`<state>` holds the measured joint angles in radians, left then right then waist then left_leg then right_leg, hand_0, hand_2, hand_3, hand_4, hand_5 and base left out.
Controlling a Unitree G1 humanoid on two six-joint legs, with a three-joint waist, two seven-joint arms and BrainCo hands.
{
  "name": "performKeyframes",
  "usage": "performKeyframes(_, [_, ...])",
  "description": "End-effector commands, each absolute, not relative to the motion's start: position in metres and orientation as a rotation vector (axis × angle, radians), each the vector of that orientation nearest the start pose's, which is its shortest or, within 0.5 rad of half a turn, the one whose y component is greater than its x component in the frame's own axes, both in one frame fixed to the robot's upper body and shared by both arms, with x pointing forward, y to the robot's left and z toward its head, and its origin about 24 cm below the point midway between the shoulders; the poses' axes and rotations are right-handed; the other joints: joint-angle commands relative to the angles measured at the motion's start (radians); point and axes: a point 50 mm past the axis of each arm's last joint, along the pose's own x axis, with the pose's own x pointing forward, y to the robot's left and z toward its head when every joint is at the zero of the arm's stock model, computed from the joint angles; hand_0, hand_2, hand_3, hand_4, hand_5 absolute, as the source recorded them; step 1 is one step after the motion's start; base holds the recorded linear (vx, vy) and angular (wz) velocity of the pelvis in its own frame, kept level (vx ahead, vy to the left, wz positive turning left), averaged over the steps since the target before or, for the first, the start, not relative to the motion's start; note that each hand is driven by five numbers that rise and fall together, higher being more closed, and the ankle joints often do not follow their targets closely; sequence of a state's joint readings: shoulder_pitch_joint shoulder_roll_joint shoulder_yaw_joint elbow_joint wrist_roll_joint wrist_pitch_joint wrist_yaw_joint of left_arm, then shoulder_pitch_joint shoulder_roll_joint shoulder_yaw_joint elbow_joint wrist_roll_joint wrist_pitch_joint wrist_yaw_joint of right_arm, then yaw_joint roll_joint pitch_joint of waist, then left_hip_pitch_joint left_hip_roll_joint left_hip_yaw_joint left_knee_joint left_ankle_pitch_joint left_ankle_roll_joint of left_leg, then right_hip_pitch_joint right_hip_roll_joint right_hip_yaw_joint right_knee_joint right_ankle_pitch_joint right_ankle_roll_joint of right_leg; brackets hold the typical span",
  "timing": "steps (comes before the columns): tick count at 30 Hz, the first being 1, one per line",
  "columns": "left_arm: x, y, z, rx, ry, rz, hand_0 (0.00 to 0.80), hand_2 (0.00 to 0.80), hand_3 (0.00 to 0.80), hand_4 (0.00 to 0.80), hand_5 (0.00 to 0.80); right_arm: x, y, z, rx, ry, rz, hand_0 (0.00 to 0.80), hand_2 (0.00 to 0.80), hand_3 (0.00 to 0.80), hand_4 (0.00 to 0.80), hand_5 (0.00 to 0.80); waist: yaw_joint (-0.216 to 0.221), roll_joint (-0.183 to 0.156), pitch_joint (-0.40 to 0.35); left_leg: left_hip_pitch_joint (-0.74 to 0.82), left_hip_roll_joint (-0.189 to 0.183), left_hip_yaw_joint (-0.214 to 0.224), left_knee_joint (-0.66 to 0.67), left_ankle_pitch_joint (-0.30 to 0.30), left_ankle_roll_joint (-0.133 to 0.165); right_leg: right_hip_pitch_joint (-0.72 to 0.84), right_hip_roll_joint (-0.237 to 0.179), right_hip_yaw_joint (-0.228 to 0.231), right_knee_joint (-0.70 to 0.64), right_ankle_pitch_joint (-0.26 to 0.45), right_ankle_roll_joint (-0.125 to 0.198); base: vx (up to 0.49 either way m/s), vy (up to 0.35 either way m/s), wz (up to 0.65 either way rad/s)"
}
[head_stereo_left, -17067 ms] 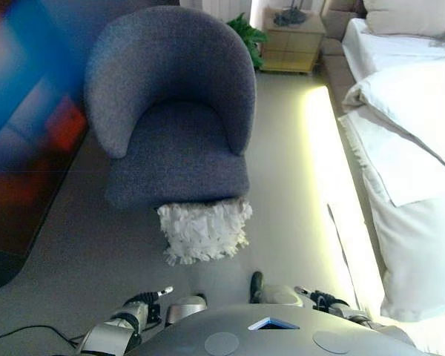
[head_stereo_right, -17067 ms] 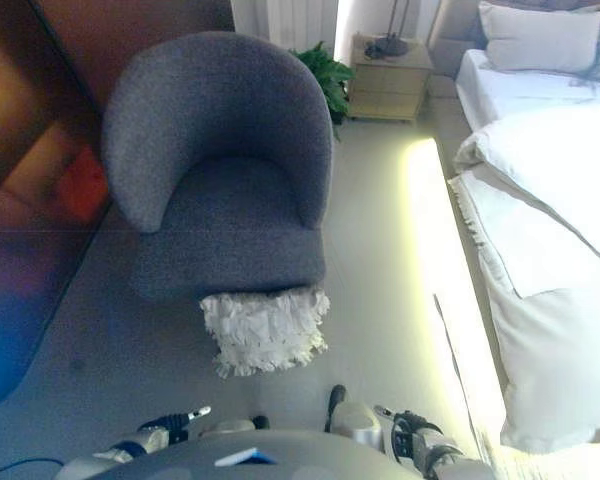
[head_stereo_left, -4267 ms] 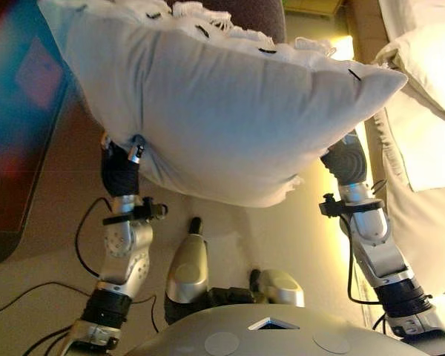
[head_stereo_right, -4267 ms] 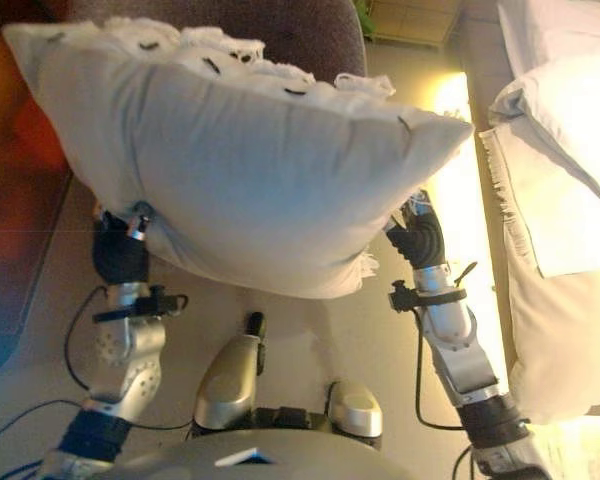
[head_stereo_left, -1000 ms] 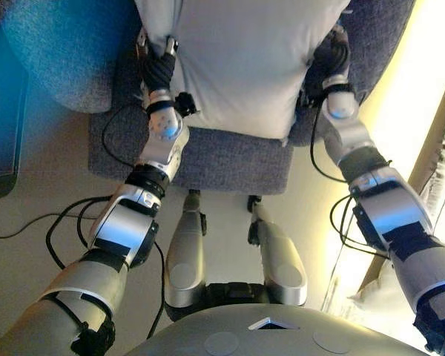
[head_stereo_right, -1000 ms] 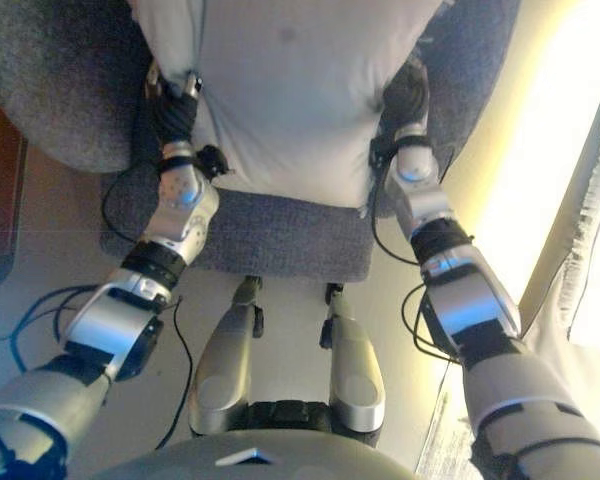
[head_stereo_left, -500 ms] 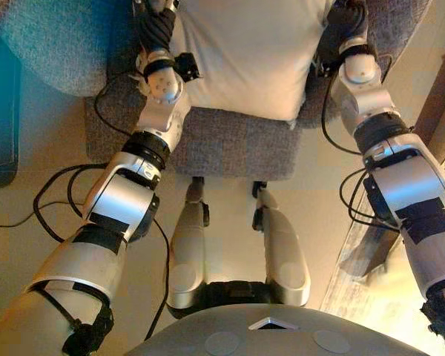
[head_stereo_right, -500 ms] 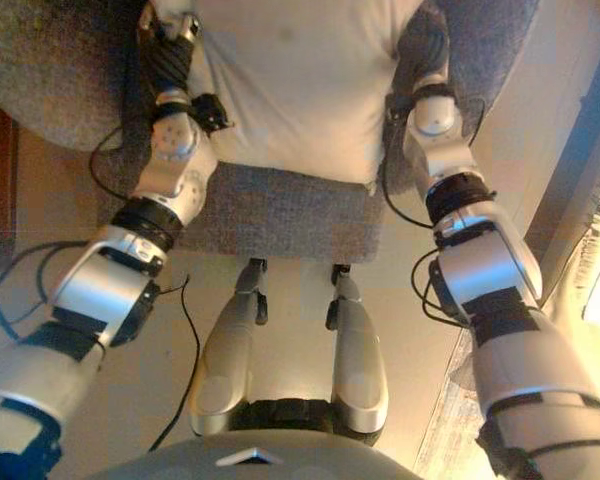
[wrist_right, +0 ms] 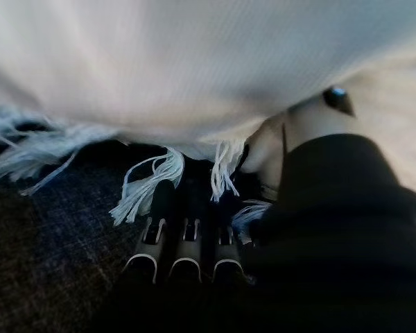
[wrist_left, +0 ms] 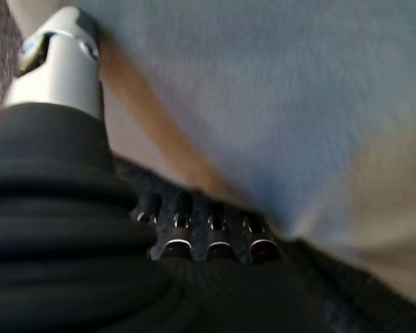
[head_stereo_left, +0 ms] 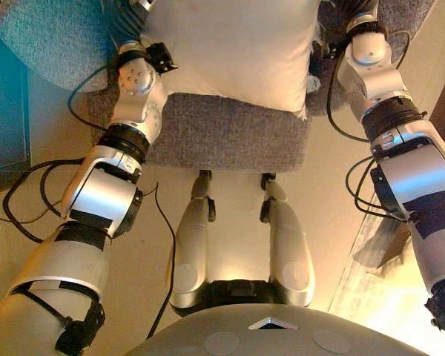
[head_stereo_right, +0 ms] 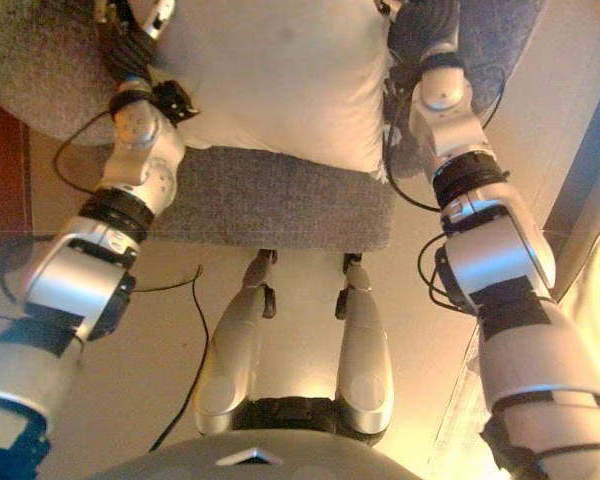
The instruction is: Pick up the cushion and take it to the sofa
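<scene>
The white cushion (head_stereo_left: 237,44) lies on the seat of the grey armchair (head_stereo_left: 222,141), its plain side up and its fringe showing at one edge (wrist_right: 145,187). My left hand (head_stereo_left: 126,22) is at the cushion's left side and my right hand (head_stereo_left: 360,11) at its right side. In the left wrist view the fingers (wrist_left: 194,239) run straight under the cushion (wrist_left: 263,90) and the thumb (wrist_left: 59,66) lies against its side. In the right wrist view the fingers (wrist_right: 184,236) run straight under the fringed edge. The fingertips are hidden.
The armchair's curved arm (head_stereo_left: 52,44) rises at the left and its other arm (head_stereo_left: 400,15) at the right of the cushion. A dark panel (head_stereo_left: 0,111) stands at the far left. Pale bedding (head_stereo_left: 386,289) lies at the lower right.
The cushion was on the floor by the chair, then held up between both hands, and now rests on the chair seat. Over the last second the view has shifted and both arms reach further forward.
</scene>
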<state>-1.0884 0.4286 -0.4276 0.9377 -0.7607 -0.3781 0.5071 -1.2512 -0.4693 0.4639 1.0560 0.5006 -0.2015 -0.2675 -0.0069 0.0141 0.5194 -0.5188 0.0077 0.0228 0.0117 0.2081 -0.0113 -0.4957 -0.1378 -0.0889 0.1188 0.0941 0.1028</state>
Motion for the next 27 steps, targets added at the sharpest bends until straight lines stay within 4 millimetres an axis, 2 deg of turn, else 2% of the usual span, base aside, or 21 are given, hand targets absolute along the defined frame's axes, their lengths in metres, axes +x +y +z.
performKeyframes(1, [0.401, 0.208, 0.229, -0.239, -0.475, 0.414, 0.000, 0.000, 0.000, 0.000, 0.000, 0.401, -0.240, 0.285, -0.272, -0.488, -0.339, 0.000, 0.000, 0.000, 0.000, 0.000, -0.015, 0.034, 0.001, 0.034, -0.022, 0.045, 0.084, -0.163, -0.046, -0.007, -0.021, -0.002, 0.005, -0.038, 0.004, 0.000, 0.000, 0.00])
performKeyframes(2, [0.400, 0.211, 0.228, -0.238, -0.479, 0.417, 0.000, 0.000, 0.000, 0.000, 0.000, 0.399, -0.243, 0.283, -0.269, -0.490, -0.348, 0.000, 0.000, 0.000, 0.000, 0.000, -0.015, 0.033, 0.001, 0.041, -0.022, 0.046, 0.083, -0.165, -0.046, 0.000, -0.022, -0.004, 0.002, -0.039, 0.004, 0.000, 0.000, 0.00])
performKeyframes(4, [0.390, 0.227, 0.214, -0.226, -0.485, 0.449, 0.000, 0.000, 0.000, 0.000, 0.000, 0.388, -0.261, 0.268, -0.263, -0.495, -0.402, 0.000, 0.000, 0.000, 0.000, 0.000, -0.013, 0.027, -0.012, 0.073, -0.020, 0.049, 0.078, -0.174, -0.045, 0.033, -0.026, -0.016, -0.008, -0.045, 0.003, 0.007, -0.018, 0.01])
performKeyframes(8, [0.367, 0.264, 0.177, -0.236, -0.432, 0.557, 0.000, 0.000, 0.000, 0.000, 0.000, 0.363, -0.289, 0.222, -0.268, -0.456, -0.481, 0.000, 0.000, 0.000, 0.000, 0.000, -0.010, 0.007, -0.059, 0.140, -0.015, 0.055, 0.062, -0.198, -0.045, 0.099, -0.034, -0.044, -0.028, -0.062, 0.006, 0.022, -0.054, 0.01])
performKeyframes(10, [0.355, 0.282, 0.159, -0.230, -0.395, 0.616, 0.000, 0.000, 0.000, 0.000, 0.000, 0.351, -0.309, 0.206, -0.273, -0.401, -0.543, 0.000, 0.000, 0.000, 0.000, 0.000, -0.009, 0.001, -0.089, 0.174, -0.014, 0.057, 0.051, -0.204, -0.043, 0.132, -0.036, -0.057, -0.041, -0.064, 0.005, 0.037, -0.043, 0.04])
performKeyframes(14, [0.329, 0.316, 0.129, -0.204, -0.325, 0.707, 0.000, 0.000, 0.000, 0.000, 0.000, 0.321, -0.341, 0.164, -0.244, -0.317, -0.639, 0.000, 0.000, 0.000, 0.000, 0.000, -0.011, -0.015, -0.150, 0.259, -0.008, 0.061, 0.033, -0.222, -0.043, 0.216, -0.034, -0.071, -0.058, -0.082, 0.004, 0.082, -0.040, 0.06])
performKeyframes(15, [0.318, 0.325, 0.116, -0.191, -0.296, 0.727, 0.000, 0.000, 0.000, 0.000, 0.000, 0.308, -0.349, 0.148, -0.244, -0.288, -0.673, 0.000, 0.000, 0.000, 0.000, 0.000, -0.013, -0.015, -0.177, 0.292, -0.005, 0.063, 0.022, -0.229, -0.044, 0.251, -0.030, -0.074, -0.070, -0.089, 0.004, 0.109, -0.028, 0.05])
performKeyframes(18, [0.295, 0.329, 0.083, -0.125, -0.208, 0.746, 0.000, 0.000, 0.000, 0.000, 0.000, 0.279, -0.357, 0.111, -0.228, -0.208, -0.747, 0.000, 0.000, 0.000, 0.000, 0.000, -0.016, -0.016, -0.233, 0.365, 0.001, 0.059, -0.006, -0.234, -0.045, 0.333, -0.015, -0.077, -0.110, -0.091, 0.000, 0.118, -0.033, -0.04])
performKeyframes(23, [0.234, 0.336, 0.019, -0.036, -0.014, 0.806, 0.000, 0.000, 0.000, 0.000, 0.000, 0.209, -0.378, 0.039, -0.210, 0.055, -0.893, 0.000, 0.000, 0.000, 0.000, 0.000, -0.019, -0.024, -0.334, 0.481, 0.009, 0.060, -0.025, -0.247, -0.036, 0.452, 0.005, -0.078, -0.148, -0.088, -0.005, 0.131, -0.056, -0.07])
performKeyframes(25, [0.208, 0.341, -0.009, -0.013, 0.125, 0.798, 0.000, 0.000, 0.000, 0.000, 0.000, 0.179, -0.382, 0.011, -0.188, 0.170, -0.962, 0.000, 0.000, 0.000, 0.000, 0.000, -0.019, -0.029, -0.370, 0.521, 0.014, 0.065, -0.032, -0.254, -0.034, 0.489, 0.014, -0.076, -0.154, -0.091, -0.007, 0.114, -0.086, -0.16])
performKeyframes(27, [0.182, 0.336, -0.037, 0.011, 0.276, 0.747, 0.000, 0.000, 0.000, 0.000, 0.000, 0.149, -0.381, -0.014, -0.194, 0.286, -1.011, 0.000, 0.000, 0.000, 0.000, 0.000, -0.020, -0.034, -0.398, 0.558, 0.018, 0.071, -0.046, -0.258, -0.033, 0.524, 0.024, -0.072, -0.166, -0.093, -0.007, 0.086, -0.097, -0.09])
